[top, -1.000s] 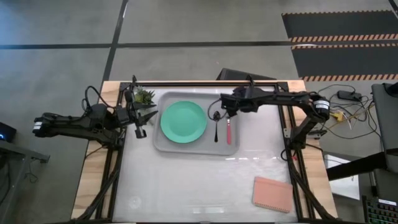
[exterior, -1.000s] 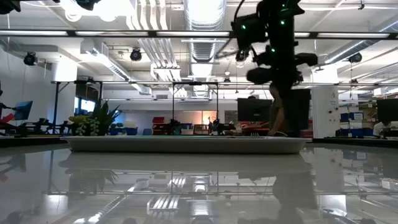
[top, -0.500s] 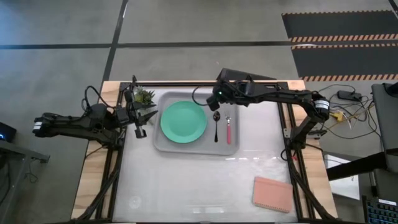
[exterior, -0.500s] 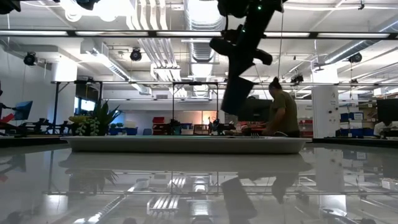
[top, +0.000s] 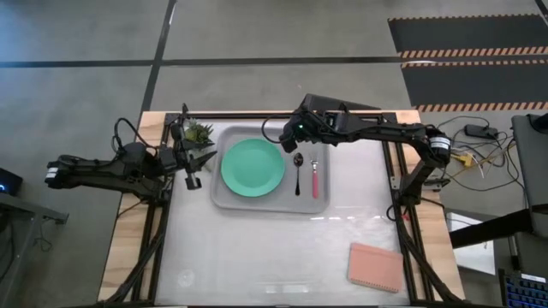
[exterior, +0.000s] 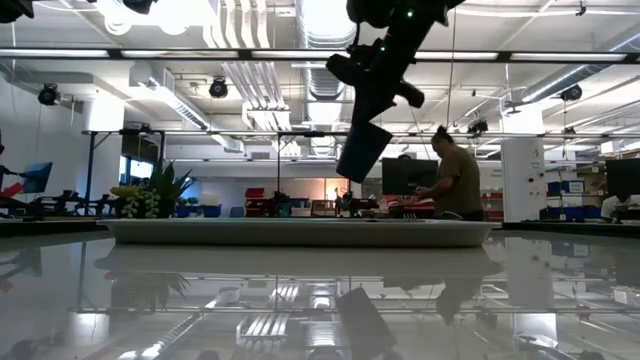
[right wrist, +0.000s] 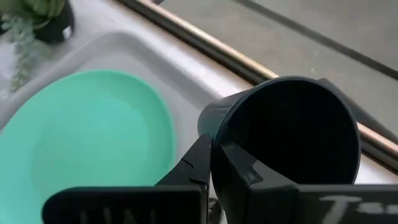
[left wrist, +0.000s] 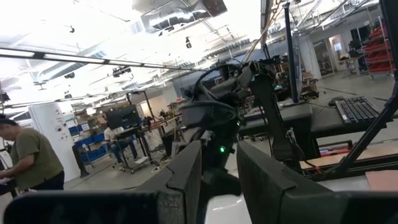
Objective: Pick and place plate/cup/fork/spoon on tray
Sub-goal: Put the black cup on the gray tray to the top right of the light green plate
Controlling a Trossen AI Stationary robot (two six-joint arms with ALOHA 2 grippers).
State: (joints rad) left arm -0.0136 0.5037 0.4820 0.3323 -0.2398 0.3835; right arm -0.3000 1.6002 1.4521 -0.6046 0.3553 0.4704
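Note:
The light-grey tray [top: 224, 195] lies at the table's far middle. On it are the mint-green plate [top: 253, 167], the black spoon [top: 298, 171] and the pink-handled fork [top: 314, 178]. My right gripper [top: 294, 135] is over the tray's far edge between plate and spoon, shut on the dark cup [right wrist: 292, 130], which hangs tilted above the tray in the low view [exterior: 362, 150]. My left gripper [top: 195, 168] is open and empty, just off the tray's left side. My right gripper holds the cup by its rim [right wrist: 214, 146], on the side nearest the wrist. One finger [right wrist: 239, 167] is inside the cup and one [right wrist: 198, 160] outside. The cup is lifted clear of the tray and tilted, its mouth toward the wrist camera.
A small potted plant [top: 199, 133] stands at the table's far left by the tray's corner. A pink rectangular pad [top: 375, 266] lies at the near right. The near half of the table is bare white surface. A person shows in the room behind [exterior: 455, 180].
My right gripper has carried the cup toward the table's left edge, from above the fork and spoon to above the tray's far edge beside the plate. The cup has tipped from nearly upright to slanted.

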